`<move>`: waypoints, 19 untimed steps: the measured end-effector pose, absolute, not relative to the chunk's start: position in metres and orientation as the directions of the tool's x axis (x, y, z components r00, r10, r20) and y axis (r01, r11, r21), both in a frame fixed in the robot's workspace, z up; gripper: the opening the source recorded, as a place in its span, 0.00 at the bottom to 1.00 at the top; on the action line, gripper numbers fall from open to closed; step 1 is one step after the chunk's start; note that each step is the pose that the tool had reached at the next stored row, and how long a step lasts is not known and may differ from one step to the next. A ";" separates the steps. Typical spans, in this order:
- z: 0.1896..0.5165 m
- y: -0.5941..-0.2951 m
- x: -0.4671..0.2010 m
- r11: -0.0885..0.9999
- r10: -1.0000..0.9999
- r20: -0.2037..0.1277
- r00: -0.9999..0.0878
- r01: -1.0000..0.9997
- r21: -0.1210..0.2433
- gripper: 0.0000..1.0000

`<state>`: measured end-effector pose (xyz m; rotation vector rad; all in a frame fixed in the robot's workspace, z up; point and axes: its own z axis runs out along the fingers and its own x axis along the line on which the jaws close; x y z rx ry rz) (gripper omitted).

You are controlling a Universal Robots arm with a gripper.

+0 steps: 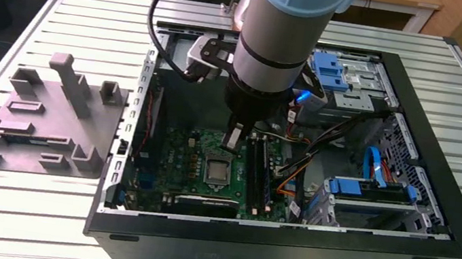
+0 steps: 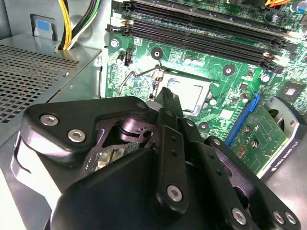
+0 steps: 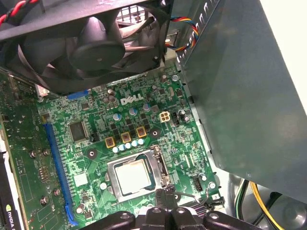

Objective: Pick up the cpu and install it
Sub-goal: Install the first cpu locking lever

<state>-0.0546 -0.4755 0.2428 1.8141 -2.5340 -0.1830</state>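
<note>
While over the motherboard, hand beside socketed cpu, fan nearby.

Exterior view looks down at my arm over the computer case; both wrist views sit close behind my jaws, sharing the motherboard socket area

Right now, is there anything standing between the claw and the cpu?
Nothing visible does. In the first wrist view the cpu lies in its socket on the green board with its metal top uncovered. The claw hangs close beside the socket's edge. The black fan sits off to one side, not between them.
</note>
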 end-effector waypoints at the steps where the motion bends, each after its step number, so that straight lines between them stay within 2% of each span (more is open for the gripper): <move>1: 0.243 -0.476 -0.055 0.318 -0.944 -0.052 -0.325 -0.942 0.107 0.11; 19: 0.242 -0.471 -0.040 0.318 -0.944 -0.054 -0.324 -0.942 0.107 0.11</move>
